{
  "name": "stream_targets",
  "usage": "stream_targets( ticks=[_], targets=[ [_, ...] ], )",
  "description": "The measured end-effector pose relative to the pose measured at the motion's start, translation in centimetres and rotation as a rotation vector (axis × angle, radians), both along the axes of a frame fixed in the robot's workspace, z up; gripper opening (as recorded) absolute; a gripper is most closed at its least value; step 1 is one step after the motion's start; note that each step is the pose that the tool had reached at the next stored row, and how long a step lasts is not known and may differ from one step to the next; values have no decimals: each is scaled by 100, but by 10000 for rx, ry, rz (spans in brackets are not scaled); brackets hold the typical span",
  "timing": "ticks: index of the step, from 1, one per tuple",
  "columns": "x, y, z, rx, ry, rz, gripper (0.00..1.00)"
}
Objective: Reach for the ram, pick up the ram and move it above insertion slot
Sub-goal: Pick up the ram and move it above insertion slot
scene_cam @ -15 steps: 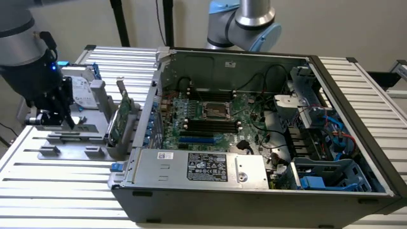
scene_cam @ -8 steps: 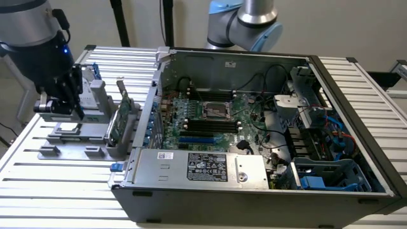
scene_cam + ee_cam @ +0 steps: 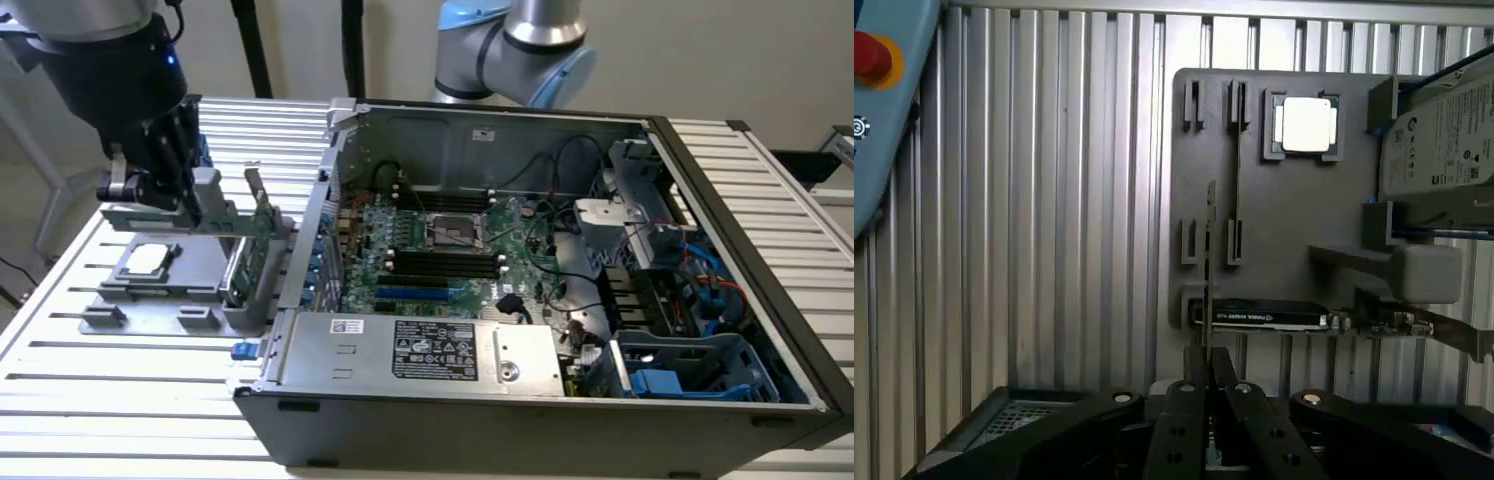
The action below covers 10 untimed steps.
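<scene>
Seen edge-on in the wrist view: ram (image 3: 1211,265), a long, very thin dark strip with a faint green tint. Too narrow from this angle to make out chips or contacts.

Gripper (image 3: 1209,362) nearly closed, the two black fingers (image 3: 1179,410) pressed together with only a sliver between them. Near end of the ram sits in that sliver, apparently pinched by its flat faces. Rest of the stick runs straight out beyond the fingertips, in line with the gap. Appears raised clear of the gray holder tray (image 3: 1284,220) beyond it, though contact with the tray cannot be ruled out from this angle.

Past the ram, on the tray: two pairs of slotted brackets, one to either side of the strip's line. Further out from the fingertips, a square silver processor chip (image 3: 1306,125) in its recess. Off to the side, a hard drive (image 3: 1444,140) with a white label. Just beyond the fingertips and crosswise to the ram, an expansion card (image 3: 1264,315) standing on edge.

In the exterior view: gripper (image 3: 171,205) well above the same tray (image 3: 174,318) on the ribbed table (image 3: 134,390). Well apart from it, toward the exterior view's right, the open computer case (image 3: 534,420) with its motherboard (image 3: 441,250) exposed.
</scene>
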State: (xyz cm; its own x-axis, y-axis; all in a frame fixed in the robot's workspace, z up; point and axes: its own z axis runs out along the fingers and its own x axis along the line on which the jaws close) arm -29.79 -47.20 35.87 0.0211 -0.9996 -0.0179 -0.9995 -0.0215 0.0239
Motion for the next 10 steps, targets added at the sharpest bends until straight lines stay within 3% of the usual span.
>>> stream_targets(
  ticks=[7, 10],
  targets=[
    [290, 15, 309, 1, 0, -1, 13],
    [386, 27, 372, 7, -1, -1, 13]
  ],
)
